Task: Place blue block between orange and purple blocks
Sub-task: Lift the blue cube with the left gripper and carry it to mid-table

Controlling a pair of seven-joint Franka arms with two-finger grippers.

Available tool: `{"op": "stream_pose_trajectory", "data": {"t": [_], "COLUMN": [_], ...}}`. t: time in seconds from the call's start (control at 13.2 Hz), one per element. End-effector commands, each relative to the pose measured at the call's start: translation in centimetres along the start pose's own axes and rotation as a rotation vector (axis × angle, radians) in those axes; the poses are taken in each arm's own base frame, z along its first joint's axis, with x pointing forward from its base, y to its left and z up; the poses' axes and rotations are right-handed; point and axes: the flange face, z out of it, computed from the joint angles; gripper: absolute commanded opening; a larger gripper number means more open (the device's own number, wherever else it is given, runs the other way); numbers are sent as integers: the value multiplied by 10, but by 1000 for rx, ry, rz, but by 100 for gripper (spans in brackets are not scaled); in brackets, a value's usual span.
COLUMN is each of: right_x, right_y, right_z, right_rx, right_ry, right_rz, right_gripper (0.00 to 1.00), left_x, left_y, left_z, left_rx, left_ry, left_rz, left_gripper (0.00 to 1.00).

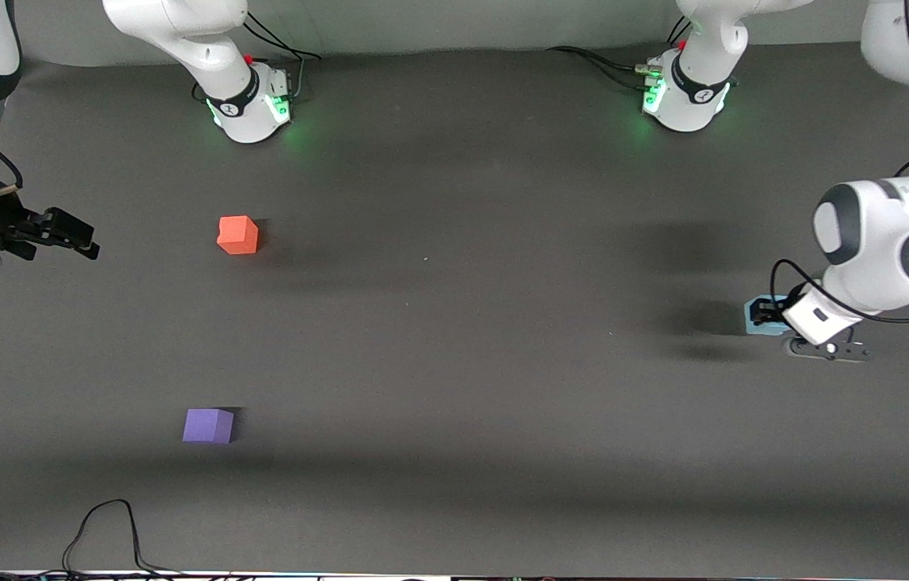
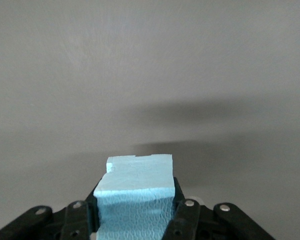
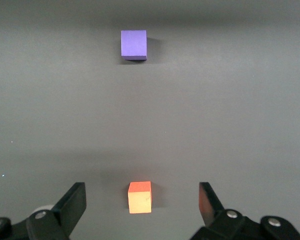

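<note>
While the right gripper (image 1: 75, 236) waits with fingers spread at the right arm's end, the orange block (image 1: 238, 235) and, nearer the camera, the purple block (image 1: 208, 425) sit apart; the left gripper (image 1: 765, 313) clamps the blue block (image 1: 754, 315) between its fingers at the left arm's end.

I count three cubes: one blue block (image 1: 752, 313), one orange block (image 1: 238, 235), one purple block (image 1: 208, 425). I run two arms, each with one end effector.
</note>
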Motion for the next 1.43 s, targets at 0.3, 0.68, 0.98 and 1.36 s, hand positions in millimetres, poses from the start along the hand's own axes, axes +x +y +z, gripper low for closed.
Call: {"op": "stream_pose_trajectory", "data": {"t": [0.3, 0.68, 0.98, 1.36], "right_x": [-1, -5, -4, -4], "right_y": [0, 5, 8, 4], "right_z": [-2, -5, -3, -1], "right_rx": [5, 4, 4, 4], "right_ry": [6, 3, 0, -5], "right_rz": [-21, -29, -26, -22], "right_gripper": [100, 100, 100, 100], "left_x": [34, 0, -40, -54], "left_y": [249, 506, 620, 650], "left_z": [-97, -49, 18, 88], "left_rx": [19, 11, 10, -24], "left_ry": [13, 59, 64, 96], "left_rz": [-190, -247, -186, -187], "left_gripper": [51, 50, 50, 50]}}
